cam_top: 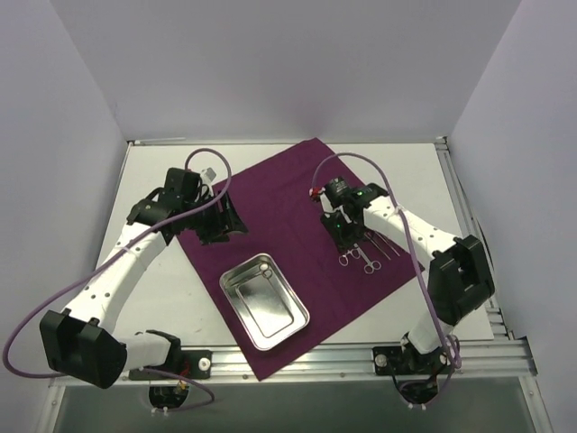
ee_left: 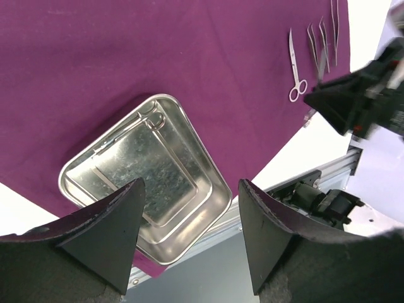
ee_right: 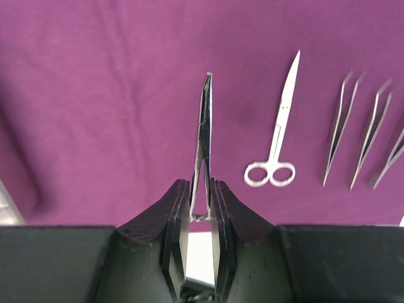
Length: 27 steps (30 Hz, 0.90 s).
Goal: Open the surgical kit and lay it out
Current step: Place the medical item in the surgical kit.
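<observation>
Ahead of left gripper [ee_left: 191, 202]: tray [ee_left: 74, 169], jaws apart.
Between right gripper [ee_right: 200, 192] jaws: forceps [ee_right: 205, 120], clamped; scissors [ee_right: 281, 129] just right, on cloth [ee_right: 95, 95].

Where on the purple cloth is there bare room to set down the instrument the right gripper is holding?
Bare cloth lies left of the instrument in the right gripper, between it and the tray. The cloth's far corner is bare too. Crowded: to the right, scissors then tweezers lie in a row toward the edge.
</observation>
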Each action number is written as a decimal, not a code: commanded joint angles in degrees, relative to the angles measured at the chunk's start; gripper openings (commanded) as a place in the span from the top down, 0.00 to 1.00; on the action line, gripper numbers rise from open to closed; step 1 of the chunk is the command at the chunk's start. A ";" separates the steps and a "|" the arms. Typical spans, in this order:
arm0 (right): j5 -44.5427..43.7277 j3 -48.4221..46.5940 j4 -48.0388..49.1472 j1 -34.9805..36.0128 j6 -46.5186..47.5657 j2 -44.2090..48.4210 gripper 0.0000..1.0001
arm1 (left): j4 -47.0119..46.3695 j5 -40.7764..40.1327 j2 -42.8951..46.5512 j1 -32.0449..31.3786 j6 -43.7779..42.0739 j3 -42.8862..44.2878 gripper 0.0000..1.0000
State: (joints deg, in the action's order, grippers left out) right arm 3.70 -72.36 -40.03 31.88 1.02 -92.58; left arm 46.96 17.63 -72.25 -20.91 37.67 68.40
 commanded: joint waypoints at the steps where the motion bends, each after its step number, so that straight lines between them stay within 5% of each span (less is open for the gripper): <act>1: -1.43 3.00 2.76 -0.59 3.03 -3.40 1.00 | -1.25 5.83 -0.61 3.32 -4.45 2.79 0.31; 27: -1.68 1.35 0.66 -1.12 -0.92 -13.15 1.00 | -2.22 10.32 -0.70 9.13 -5.77 -1.08 0.32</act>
State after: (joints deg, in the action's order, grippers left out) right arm 3.64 -68.51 -35.07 29.95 1.67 -105.93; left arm 46.83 26.44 -73.93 -12.23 32.51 67.05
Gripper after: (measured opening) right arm 0.170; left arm 0.679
